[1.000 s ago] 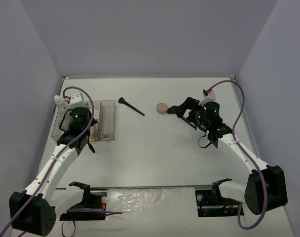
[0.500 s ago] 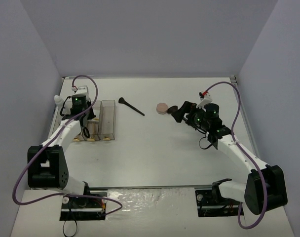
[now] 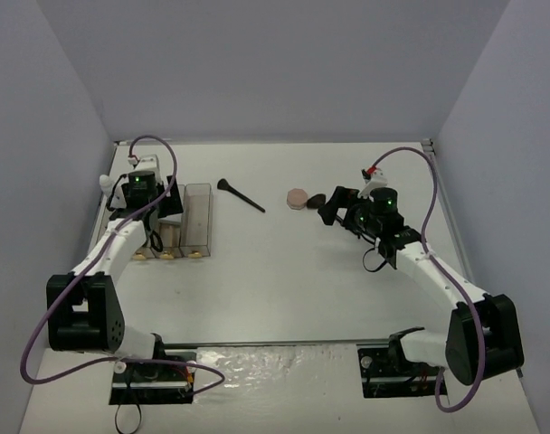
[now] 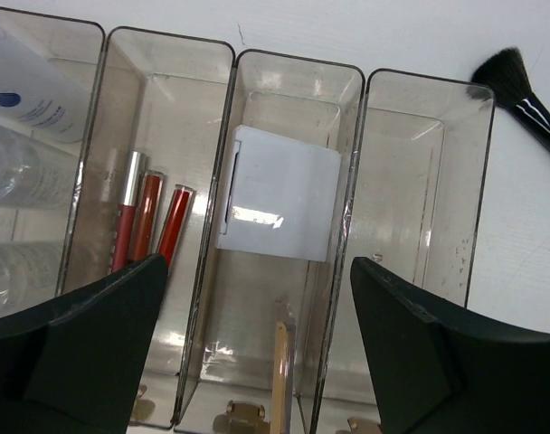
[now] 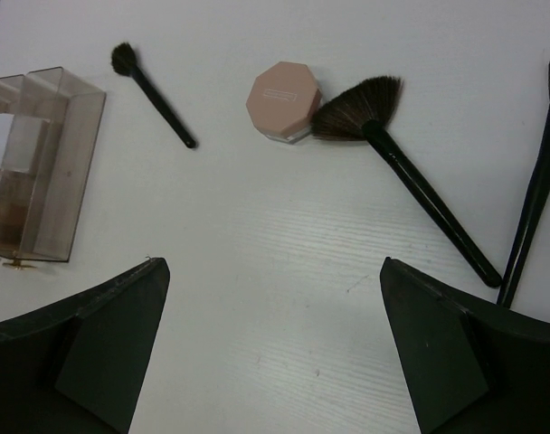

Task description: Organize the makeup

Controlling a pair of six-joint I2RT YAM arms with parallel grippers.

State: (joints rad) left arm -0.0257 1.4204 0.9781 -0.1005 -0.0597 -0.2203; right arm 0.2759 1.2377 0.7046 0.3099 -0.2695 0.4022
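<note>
My left gripper [image 4: 257,348] hangs open over four clear bins [image 4: 358,181], holding nothing. The first bin holds white bottles [image 4: 26,99], the second red pencils [image 4: 148,221], the third a white pad [image 4: 277,194] and a tan pencil [image 4: 280,371] that lies free between my fingers. My right gripper [image 5: 275,344] is open above bare table. Ahead of it lie a round pink compact [image 5: 282,99], a fan brush [image 5: 411,172] touching it, a small black brush [image 5: 153,95] and further brushes [image 5: 533,190]. From above, the left gripper [image 3: 160,226] is over the bins and the right gripper [image 3: 329,206] sits beside the compact [image 3: 297,197].
The bins [image 3: 195,221] stand in a row at the left of the table, the fourth one empty. The small brush [image 3: 241,194] lies between the bins and the compact. Grey walls close the table at the back and sides.
My left gripper has moved back over the bins and opened, leaving the tan pencil in the third bin. The right gripper has come down slightly beside the compact, still open.
</note>
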